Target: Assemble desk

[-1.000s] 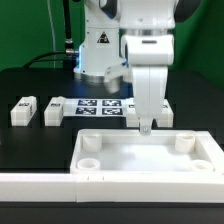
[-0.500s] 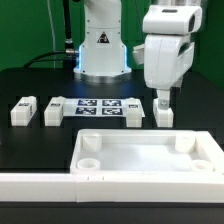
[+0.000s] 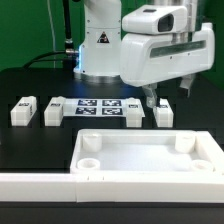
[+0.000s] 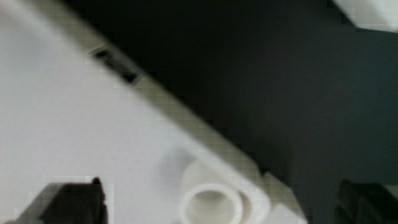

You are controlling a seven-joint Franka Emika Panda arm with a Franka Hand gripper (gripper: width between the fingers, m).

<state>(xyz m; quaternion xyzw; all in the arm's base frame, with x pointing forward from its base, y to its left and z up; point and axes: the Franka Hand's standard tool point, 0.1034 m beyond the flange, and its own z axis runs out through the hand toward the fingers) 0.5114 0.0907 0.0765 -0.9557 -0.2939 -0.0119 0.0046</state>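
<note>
While gripper (image 3: 168, 93) hangs above table (image 3: 30, 80), jaws wide, empty.

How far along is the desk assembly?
Done: nothing joined; the slab lies with empty corner sockets. In hand: nothing; the open claw hovers above the slab's back edge. Left: fitting the legs, lying loose beyond the slab.

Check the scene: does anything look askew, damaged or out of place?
Nothing stands out. The desk slab lies flat beside the border rail, sockets up. The legs sit in a row flanking the marker board, none visibly tipped or damaged.
</note>
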